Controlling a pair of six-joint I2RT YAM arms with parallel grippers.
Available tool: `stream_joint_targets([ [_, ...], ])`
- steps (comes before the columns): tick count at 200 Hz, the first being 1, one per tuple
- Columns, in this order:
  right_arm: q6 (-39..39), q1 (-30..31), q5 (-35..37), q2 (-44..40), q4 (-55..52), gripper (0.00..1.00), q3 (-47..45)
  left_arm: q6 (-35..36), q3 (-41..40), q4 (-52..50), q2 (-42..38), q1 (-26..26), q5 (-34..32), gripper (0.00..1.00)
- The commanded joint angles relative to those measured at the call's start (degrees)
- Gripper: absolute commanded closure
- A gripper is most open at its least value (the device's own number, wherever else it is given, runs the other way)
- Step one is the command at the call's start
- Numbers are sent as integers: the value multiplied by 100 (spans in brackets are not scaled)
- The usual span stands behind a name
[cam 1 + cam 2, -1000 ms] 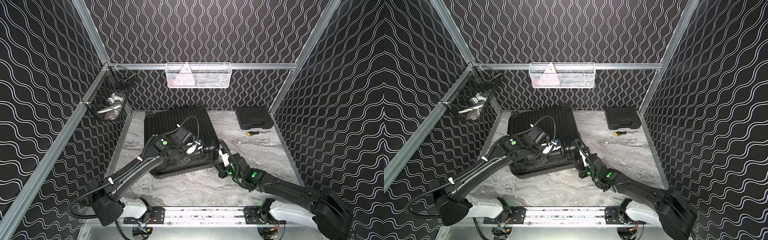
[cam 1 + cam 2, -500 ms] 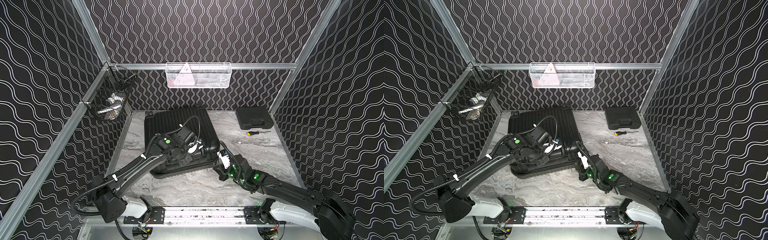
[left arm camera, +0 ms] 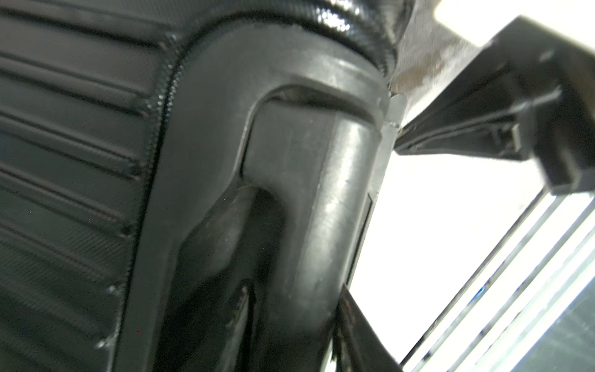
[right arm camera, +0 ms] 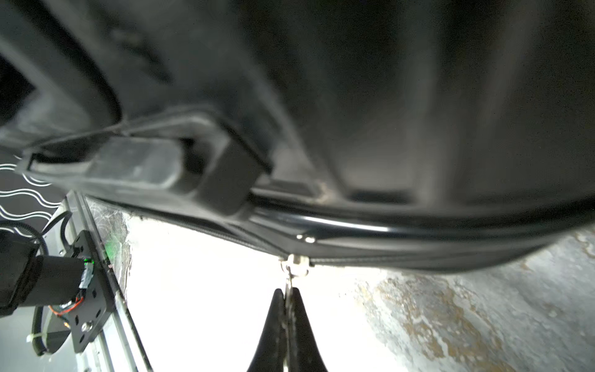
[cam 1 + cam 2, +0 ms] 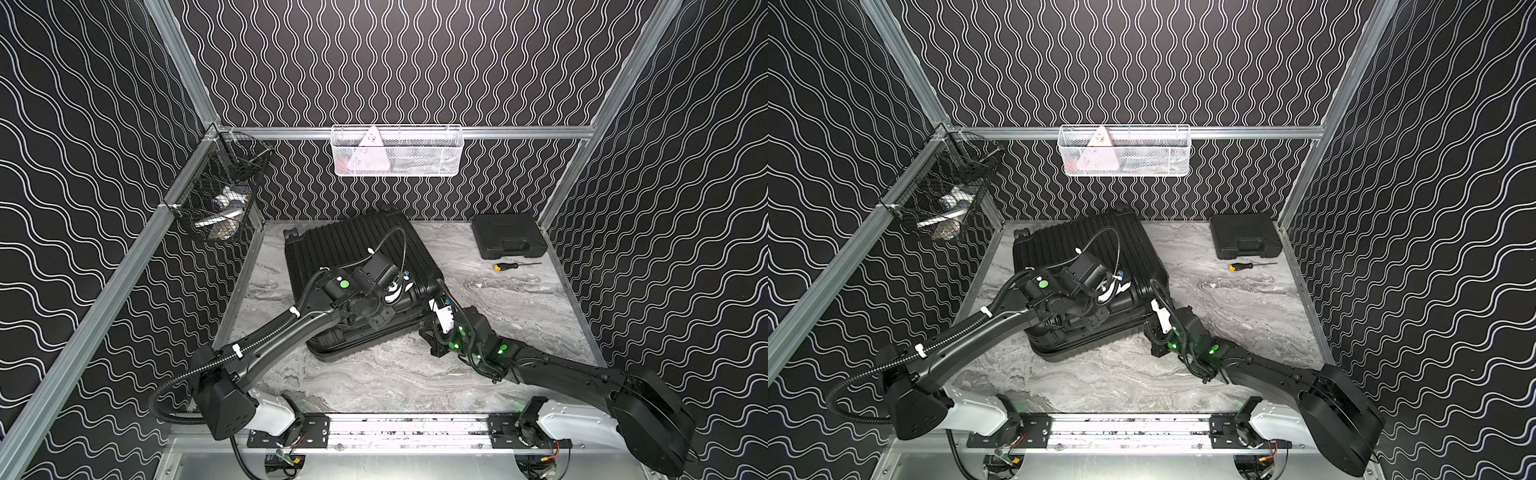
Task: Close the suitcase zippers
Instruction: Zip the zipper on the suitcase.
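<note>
The black ribbed suitcase point(image 5: 345, 245) point(image 5: 1067, 241) lies flat at the left-middle of the marble table. My left gripper point(image 5: 395, 291) point(image 5: 1113, 291) rests on its top near the front edge, closed around the suitcase's handle point(image 3: 306, 193); the handle runs between the fingers point(image 3: 349, 309). My right gripper point(image 5: 432, 305) point(image 5: 1152, 305) point(image 4: 288, 294) sits at the suitcase's near right corner, shut on the metal pull point(image 4: 290, 280) of the zippers. The pull hangs from its slider point(image 4: 296, 261) on the zipper track point(image 4: 418, 262).
A smaller black tool case point(image 5: 507, 241) stands at the back right, with a yellow-handled screwdriver point(image 5: 513, 265) in front of it. A white wire basket point(image 5: 397, 151) hangs on the back wall and a black wire basket point(image 5: 220, 203) on the left wall. The arms' rail point(image 5: 407, 428) runs along the front.
The left arm has shifted a little to the right over the suitcase. The right gripper has crept slightly left and away along the suitcase's corner, still holding the pull.
</note>
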Motion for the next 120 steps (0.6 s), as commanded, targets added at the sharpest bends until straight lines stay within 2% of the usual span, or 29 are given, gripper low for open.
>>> stream_joint_targets([
  [1, 236, 48, -519, 93, 245, 100, -54, -1430, 6, 1703, 19, -2, -256, 88],
  [52, 725, 133, -631, 436, 1177, 100, -200, -1717, -92, 2212, 325, -3, -268, 88],
  [97, 824, 289, -678, 724, 1441, 100, -112, -1703, 84, 2333, 635, -4, -211, 89],
  [120, 812, 311, -585, 734, 1363, 100, -86, -1477, 206, 2134, 723, -12, -230, 88],
])
